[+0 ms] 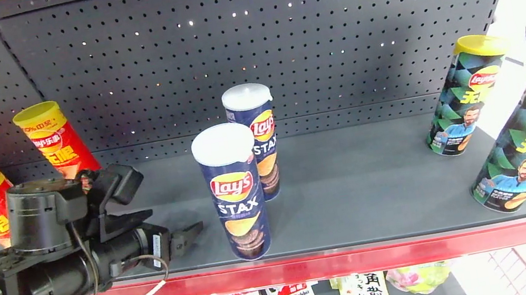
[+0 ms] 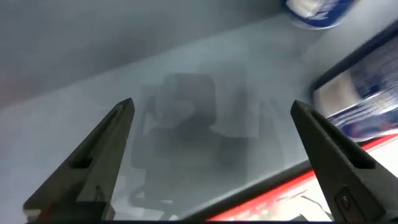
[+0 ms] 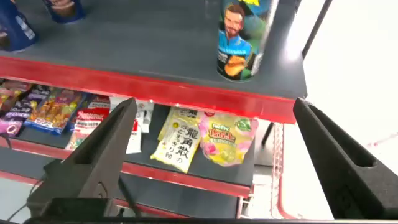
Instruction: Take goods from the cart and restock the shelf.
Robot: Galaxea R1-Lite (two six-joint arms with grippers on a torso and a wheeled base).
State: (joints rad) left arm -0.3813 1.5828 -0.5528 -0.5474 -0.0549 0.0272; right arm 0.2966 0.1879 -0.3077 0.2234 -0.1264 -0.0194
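The left gripper [image 1: 187, 236], fingers [image 2: 99, 155] wide open and empty, hangs low over the shelf [image 1: 356, 196], and the front blue chips can [image 1: 238, 194] stands upright just to its right, apparently not touching it.

Under the matt black left end effector [image 2: 212, 106], the shelf [image 1: 356, 190] looks like smooth matt grey metal with a glossy red lip [image 1: 346, 260]. The blue can [image 1: 237, 200] beside the end effector is glossy, with a white plastic lid.
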